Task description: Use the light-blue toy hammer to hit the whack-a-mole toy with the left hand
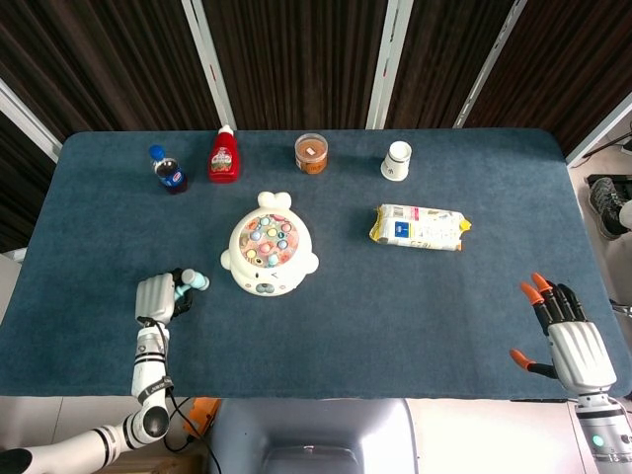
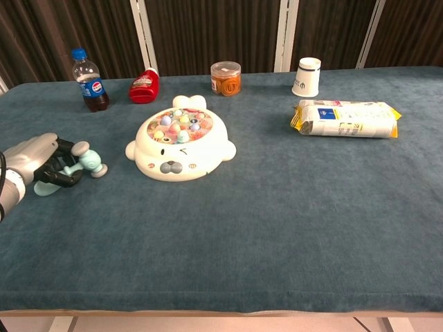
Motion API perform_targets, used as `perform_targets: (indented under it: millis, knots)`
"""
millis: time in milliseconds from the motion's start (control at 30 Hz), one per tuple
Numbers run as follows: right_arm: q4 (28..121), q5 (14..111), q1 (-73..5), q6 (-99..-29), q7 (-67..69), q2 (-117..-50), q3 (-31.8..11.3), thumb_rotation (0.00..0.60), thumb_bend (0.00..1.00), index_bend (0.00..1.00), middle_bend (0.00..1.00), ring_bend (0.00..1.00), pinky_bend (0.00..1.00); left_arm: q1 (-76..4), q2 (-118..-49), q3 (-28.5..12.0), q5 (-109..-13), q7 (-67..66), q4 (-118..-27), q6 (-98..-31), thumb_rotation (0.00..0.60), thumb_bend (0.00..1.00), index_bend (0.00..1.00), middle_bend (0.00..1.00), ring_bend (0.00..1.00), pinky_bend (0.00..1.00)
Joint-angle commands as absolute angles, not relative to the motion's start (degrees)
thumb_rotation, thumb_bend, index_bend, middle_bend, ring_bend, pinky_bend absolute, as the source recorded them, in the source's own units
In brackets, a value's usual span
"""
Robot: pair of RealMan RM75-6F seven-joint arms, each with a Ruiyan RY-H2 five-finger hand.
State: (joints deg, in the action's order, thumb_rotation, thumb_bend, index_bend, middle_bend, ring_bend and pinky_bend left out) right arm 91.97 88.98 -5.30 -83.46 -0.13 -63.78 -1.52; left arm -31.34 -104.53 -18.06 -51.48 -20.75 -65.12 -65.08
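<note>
My left hand (image 1: pixel 156 297) (image 2: pixel 33 162) is at the table's front left and grips the handle of the light-blue toy hammer (image 2: pixel 81 163). The hammer's head (image 1: pixel 194 281) points right, toward the toy. A short gap lies between the hammer and the white whack-a-mole toy (image 1: pixel 267 257) (image 2: pixel 181 146), which sits right of it with coloured pegs on top. My right hand (image 1: pixel 565 331) hangs at the front right edge of the table, fingers spread, holding nothing; the chest view does not show it.
Along the back stand a cola bottle (image 1: pixel 169 170), a red ketchup bottle (image 1: pixel 224 156), a clear-lidded jar (image 1: pixel 311 153) with orange contents and a white cup (image 1: pixel 396 161). A snack packet (image 1: pixel 419 227) lies right of the toy.
</note>
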Motion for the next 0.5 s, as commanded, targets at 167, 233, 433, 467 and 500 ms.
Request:
perform_targets:
  millis: [167, 233, 433, 467, 500]
  knots:
    - [92.0, 89.0, -5.3, -83.4, -0.1, -63.7, -1.5, 0.600, 0.18, 0.00, 0.00, 0.00, 0.00, -30.9, -105.4, -17.7, -54.3, -19.2, -63.7, -68.1, 0.600, 0.77, 0.68, 0.77, 0.62, 0.81]
    - [92.0, 89.0, -5.3, -83.4, -0.1, -63.7, -1.5, 0.600, 0.18, 0.00, 0.00, 0.00, 0.00, -30.7, -105.6, -17.7, -55.6, -18.1, -63.3, -69.2, 0.600, 0.77, 0.68, 0.79, 0.63, 0.89]
    - [92.0, 89.1, -5.4, -83.2, -0.3, -63.8, -1.4, 0.600, 0.18, 0.00, 0.00, 0.00, 0.00, -29.9, -105.2, -17.3, -58.8, -14.8, -63.9, -71.4, 0.600, 0.81, 0.68, 0.84, 0.70, 1.00]
    - [92.1, 89.1, -5.4, -83.2, -0.3, -63.8, -1.4, 0.600, 0.18, 0.00, 0.00, 0.00, 0.00, -29.7, -104.9, -17.2, -59.3, -14.3, -64.4, -71.7, 0.600, 0.81, 0.67, 0.85, 0.71, 1.00]
    - [92.1, 89.1, -5.4, -83.1, -0.4, -63.8, -1.4, 0.600, 0.18, 0.00, 0.00, 0.00, 0.00, -29.5, -104.7, -17.3, -59.8, -13.6, -64.9, -72.0, 0.600, 0.82, 0.67, 0.86, 0.72, 1.00]
